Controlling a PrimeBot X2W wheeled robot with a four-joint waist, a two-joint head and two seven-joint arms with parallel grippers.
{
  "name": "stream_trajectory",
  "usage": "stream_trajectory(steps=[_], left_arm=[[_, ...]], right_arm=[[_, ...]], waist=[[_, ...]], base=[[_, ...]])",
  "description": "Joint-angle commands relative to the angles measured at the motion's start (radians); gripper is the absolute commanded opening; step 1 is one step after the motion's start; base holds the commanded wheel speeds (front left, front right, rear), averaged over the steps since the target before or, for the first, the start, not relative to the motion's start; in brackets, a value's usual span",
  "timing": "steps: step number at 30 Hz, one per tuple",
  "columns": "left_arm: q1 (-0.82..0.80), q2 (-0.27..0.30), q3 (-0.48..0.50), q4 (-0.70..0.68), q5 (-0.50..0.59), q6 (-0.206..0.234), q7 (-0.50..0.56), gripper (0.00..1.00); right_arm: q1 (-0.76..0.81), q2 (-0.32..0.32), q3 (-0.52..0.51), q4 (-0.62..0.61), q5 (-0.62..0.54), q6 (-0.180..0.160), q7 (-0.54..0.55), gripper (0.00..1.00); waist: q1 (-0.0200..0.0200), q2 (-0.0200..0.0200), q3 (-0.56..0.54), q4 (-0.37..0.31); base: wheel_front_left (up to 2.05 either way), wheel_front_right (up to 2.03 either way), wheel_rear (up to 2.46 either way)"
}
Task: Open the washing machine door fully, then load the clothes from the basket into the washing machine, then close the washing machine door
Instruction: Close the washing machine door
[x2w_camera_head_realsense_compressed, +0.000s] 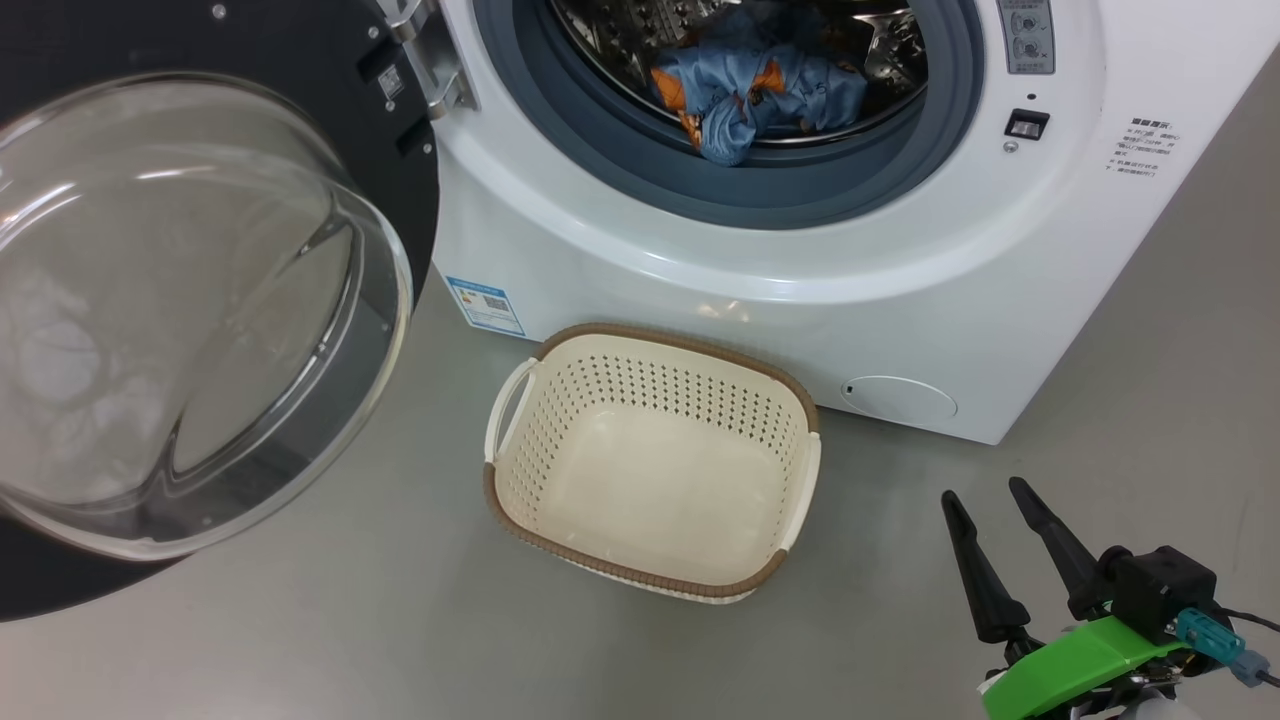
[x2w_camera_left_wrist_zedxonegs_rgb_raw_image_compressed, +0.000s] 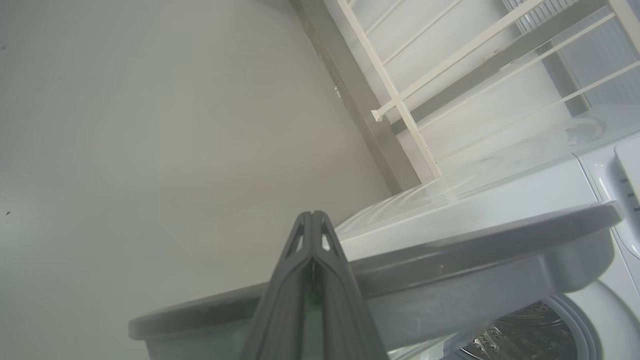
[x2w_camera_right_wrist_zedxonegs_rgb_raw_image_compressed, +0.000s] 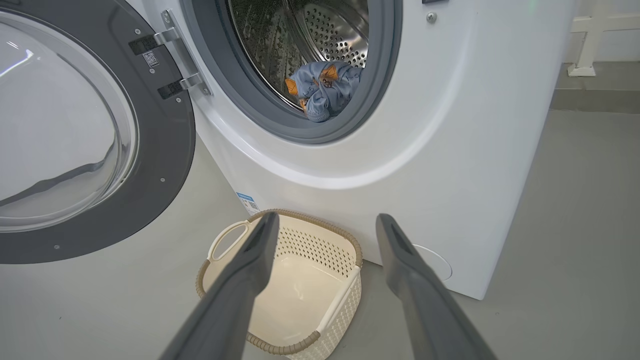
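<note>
The right gripper (x2w_camera_head_realsense_compressed: 985, 497) sits at the lower right of the head view. Its two dark fingers (x2w_camera_head_realsense_compressed: 975, 570) slant up and left from a green wrist piece (x2w_camera_head_realsense_compressed: 1075, 665), jaws spread wide and empty. The left gripper (x2w_camera_left_wrist_zedxonegs_rgb_raw_image_compressed: 312, 220) rises from the bottom centre of its wrist view, jaws pressed together.

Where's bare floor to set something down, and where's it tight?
Free: floor in front of the basket, between door and right claw; also floor right of the washer. Tight: the strip between door and basket, and between basket and washer.
</note>
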Motion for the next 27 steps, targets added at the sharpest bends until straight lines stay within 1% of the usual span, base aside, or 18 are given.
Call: stream_trajectory(steps=[1,7,11,16,20,27], left_arm=[[-0.028,0.074,0.023,-0.015,-0.003,-0.003,0.01,0.0],[-0.015,0.06,-0.001,-0.019,-0.015,-0.003,0.064,0.0],[-0.005,0.048,-0.016,-0.049,-0.031,-0.003,0.11,0.0],[0.019,0.043,-0.038,-0.112,-0.045,-0.003,0.169,0.0],[0.054,0.038,-0.057,-0.183,-0.073,-0.003,0.249,0.0],[0.094,0.038,-0.07,-0.295,-0.111,-0.003,0.34,0.0]], right_arm=[[-0.016,-0.005,0.019,-0.022,-0.008,0.002,-0.005,1.0],[-0.012,-0.008,0.012,-0.022,-0.007,0.002,-0.005,1.0],[-0.008,-0.009,0.007,-0.022,-0.007,0.002,-0.005,1.0],[-0.006,-0.006,0.006,-0.021,-0.009,0.002,-0.005,1.0],[0.001,-0.007,0.002,-0.021,-0.006,0.002,-0.005,1.0],[0.013,-0.009,-0.006,-0.022,-0.003,0.002,-0.005,1.0]], waist=[[0.0,-0.0001,-0.002,0.001],[0.0,-0.0001,-0.012,0.002],[0.0,-0.0001,-0.017,0.006],[0.0,-0.0001,-0.026,0.007],[0.0,-0.0001,-0.042,0.007],[0.0,-0.0001,-0.058,0.01]], base=[[0.0,0.0,0.0],[0.0,0.0,0.0],[0.0,0.0,0.0],[0.0,0.0,0.0],[0.0,0.0,0.0],[0.0,0.0,0.0]])
